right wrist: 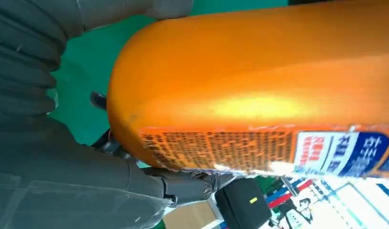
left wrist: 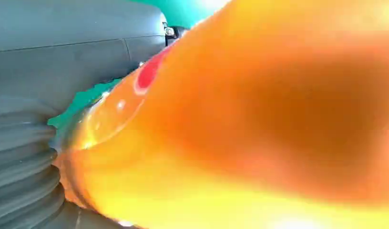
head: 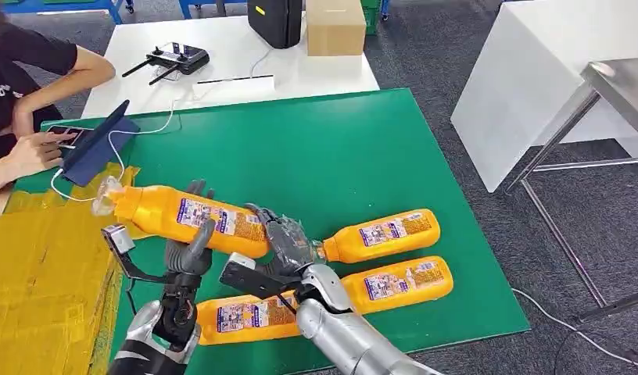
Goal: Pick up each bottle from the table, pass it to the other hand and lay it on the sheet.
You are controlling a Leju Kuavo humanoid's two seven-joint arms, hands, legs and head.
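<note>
Orange bottle (head: 187,215), blue-white label

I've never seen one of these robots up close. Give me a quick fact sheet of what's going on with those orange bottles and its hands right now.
Held bottle: orange plastic bottle, lifted above the green mat, lying roughly level
Left hand: wrapped around the held bottle's middle
Right hand: gripping the same bottle's base end
Stage: mid hand-over, both hands on it
Bottles on the mat: three orange ones lying flat
Yellow sheet: beside the left arm, no bottle on it
</note>
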